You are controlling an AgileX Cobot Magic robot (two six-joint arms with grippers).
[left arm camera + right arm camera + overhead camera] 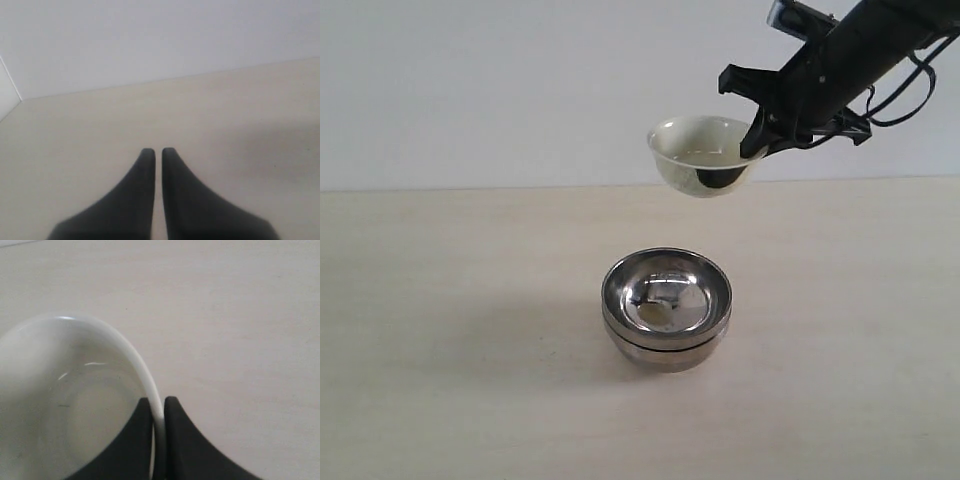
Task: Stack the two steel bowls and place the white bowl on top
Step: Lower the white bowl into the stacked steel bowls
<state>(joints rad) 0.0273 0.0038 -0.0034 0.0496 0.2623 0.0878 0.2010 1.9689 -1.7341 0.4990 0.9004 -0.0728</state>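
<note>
The two steel bowls [666, 308] stand nested, one inside the other, on the middle of the table. High above and a little behind them hangs the white bowl [692, 153], tilted, with a dark patch low on its side. My right gripper [754, 146] is shut on its right rim, one finger inside and one outside; the right wrist view shows the white bowl's rim [150, 375] pinched by the right gripper [159, 401]. My left gripper [156, 151] is shut with nothing in it, over bare table, and is out of the exterior view.
The light wooden table [440, 330] ends at a white wall behind. The right arm [860, 50] slants down from the upper right corner. A white wall corner [10, 95] shows in the left wrist view.
</note>
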